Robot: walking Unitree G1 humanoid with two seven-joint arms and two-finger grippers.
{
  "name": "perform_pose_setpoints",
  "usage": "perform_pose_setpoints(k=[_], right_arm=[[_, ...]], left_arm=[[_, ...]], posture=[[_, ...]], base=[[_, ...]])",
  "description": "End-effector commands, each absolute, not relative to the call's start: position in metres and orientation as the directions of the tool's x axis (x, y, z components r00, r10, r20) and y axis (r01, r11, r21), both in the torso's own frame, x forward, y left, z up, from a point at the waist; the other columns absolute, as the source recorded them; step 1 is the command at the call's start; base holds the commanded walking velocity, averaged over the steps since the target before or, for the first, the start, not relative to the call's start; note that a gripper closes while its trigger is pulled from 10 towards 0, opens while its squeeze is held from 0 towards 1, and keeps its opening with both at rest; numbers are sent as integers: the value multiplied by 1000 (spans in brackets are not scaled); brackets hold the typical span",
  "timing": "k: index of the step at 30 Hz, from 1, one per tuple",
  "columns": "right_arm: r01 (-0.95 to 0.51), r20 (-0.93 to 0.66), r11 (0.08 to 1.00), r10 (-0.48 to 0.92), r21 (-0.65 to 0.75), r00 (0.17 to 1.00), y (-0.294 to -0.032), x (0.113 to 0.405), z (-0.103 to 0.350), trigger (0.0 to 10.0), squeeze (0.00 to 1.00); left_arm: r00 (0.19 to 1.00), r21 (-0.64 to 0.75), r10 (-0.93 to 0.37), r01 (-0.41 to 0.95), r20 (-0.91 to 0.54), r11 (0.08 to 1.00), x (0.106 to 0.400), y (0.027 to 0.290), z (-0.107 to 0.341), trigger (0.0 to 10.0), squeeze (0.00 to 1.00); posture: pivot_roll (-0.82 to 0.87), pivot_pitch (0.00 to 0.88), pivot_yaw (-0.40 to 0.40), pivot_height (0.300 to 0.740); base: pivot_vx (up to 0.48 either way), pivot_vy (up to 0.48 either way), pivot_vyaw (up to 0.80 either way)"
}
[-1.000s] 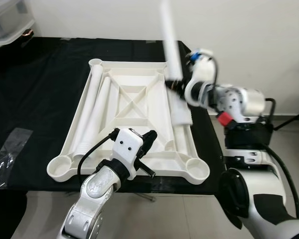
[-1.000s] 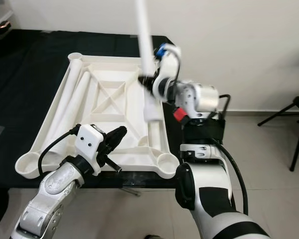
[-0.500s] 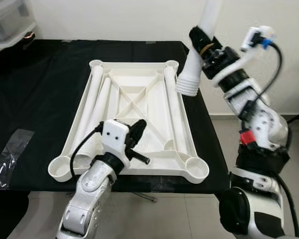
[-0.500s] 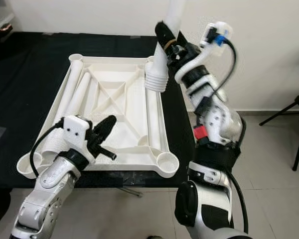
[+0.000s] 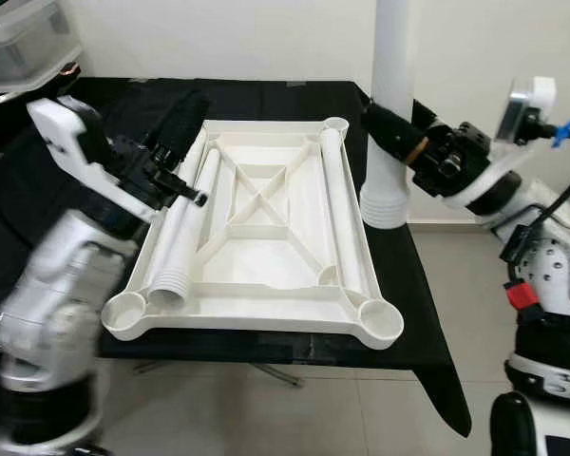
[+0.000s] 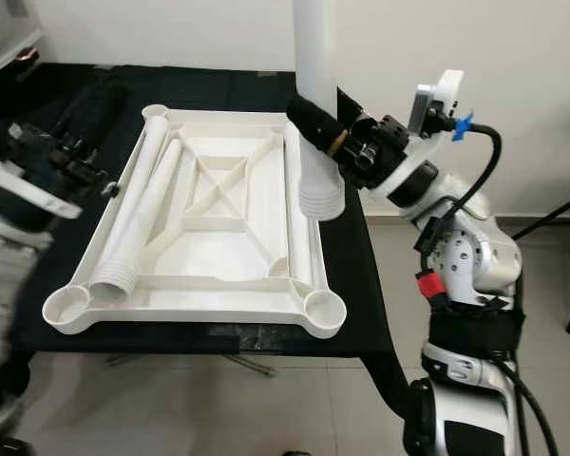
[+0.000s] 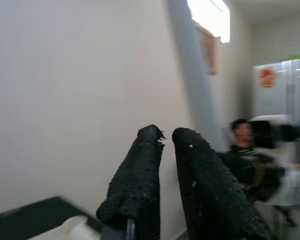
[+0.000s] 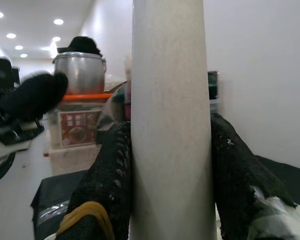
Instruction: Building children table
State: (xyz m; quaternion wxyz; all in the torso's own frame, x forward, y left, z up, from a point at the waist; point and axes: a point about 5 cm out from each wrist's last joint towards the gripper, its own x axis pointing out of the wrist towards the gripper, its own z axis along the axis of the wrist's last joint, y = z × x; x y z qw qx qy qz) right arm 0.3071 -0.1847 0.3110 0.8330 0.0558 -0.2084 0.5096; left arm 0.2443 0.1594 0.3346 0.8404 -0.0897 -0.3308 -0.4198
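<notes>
Right gripper (image 5: 396,141) jaws pinch a table leg (image 5: 389,114) upright beside the upturned tabletop (image 5: 266,228); left gripper (image 7: 165,172) nearly closed, empty; next, seat it in a corner socket (image 5: 380,320).

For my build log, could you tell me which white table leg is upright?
The leg clamped in the right gripper; the others lie flat in the tabletop.

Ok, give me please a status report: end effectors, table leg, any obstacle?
Right end effector shut on table leg, held upright beside tabletop. Left end effector raised over tabletop's left edge, holding nothing. Three legs lie in tabletop. No obstacle seen.
</notes>
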Motion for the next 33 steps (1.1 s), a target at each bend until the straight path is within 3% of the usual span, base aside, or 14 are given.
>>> perform_pose_setpoints(k=[1, 3, 5, 7, 10, 21, 24, 25, 26, 27, 33], right_arm=[[-919, 367, 369, 882, -142, 297, -174, 299, 308, 10000, 0], [-942, 339, 304, 909, -144, 242, -167, 294, 303, 10000, 0], [-942, 339, 304, 909, -144, 242, -167, 294, 303, 10000, 0], [-972, 268, 180, 954, -151, 135, -147, 283, 287, 10000, 0], [-980, 231, 123, 969, -160, 84, -137, 277, 278, 10000, 0], [-981, 206, 81, 978, -178, 43, -133, 275, 276, 10000, 0], [-978, 170, 67, 985, -195, 34, -130, 274, 274, 10000, 0], [-977, 150, 61, 988, -204, 31, -129, 274, 272, 10000, 0], [-977, 150, 61, 988, -204, 31, -129, 274, 272, 10000, 0], [-975, 122, 58, 992, -215, 32, -127, 274, 270, 10000, 0], [-968, 47, 57, 998, -243, 47, -122, 277, 262, 10000, 0]], left_arm=[[345, 146, -712, 835, 612, 530, 239, 153, 338, 10000, 1000], [323, 167, -744, 850, 585, 500, 240, 151, 338, 10000, 1000], [323, 167, -744, 850, 585, 500, 240, 151, 338, 10000, 1000], [336, 143, -763, 864, 553, 484, 250, 143, 336, 10000, 1000], [366, 88, -752, 869, 548, 487, 258, 136, 333, 10000, 1000], [416, -23, -746, 880, 521, 474, 269, 128, 326, 10000, 1000], [355, -30, -778, 917, 518, 398, 261, 122, 326, 10000, 1000], [334, -34, -788, 928, 517, 370, 259, 120, 326, 10000, 745], [334, -34, -788, 928, 517, 370, 259, 120, 326, 10000, 745], [319, -50, -794, 938, 518, 344, 257, 117, 325, 10000, 0], [298, -70, -794, 949, 530, 309, 255, 111, 326, 10000, 0]], posture=[[-38, 93, -16, 740], [-39, 89, -9, 740], [-39, 89, -9, 740], [-43, 86, 4, 740], [-44, 83, 9, 740], [-42, 88, 15, 740], [-36, 89, 12, 740], [-36, 89, 12, 740], [-36, 89, 12, 740], [-36, 89, 12, 740], [-36, 91, 7, 740]], base=[[0, 0, 0], [0, 0, 0], [0, 0, 0], [0, 0, 0], [0, 0, 0], [0, 0, 0], [0, 0, 0], [0, 0, 0], [0, 0, 0], [0, 0, 0], [0, 0, 0]])
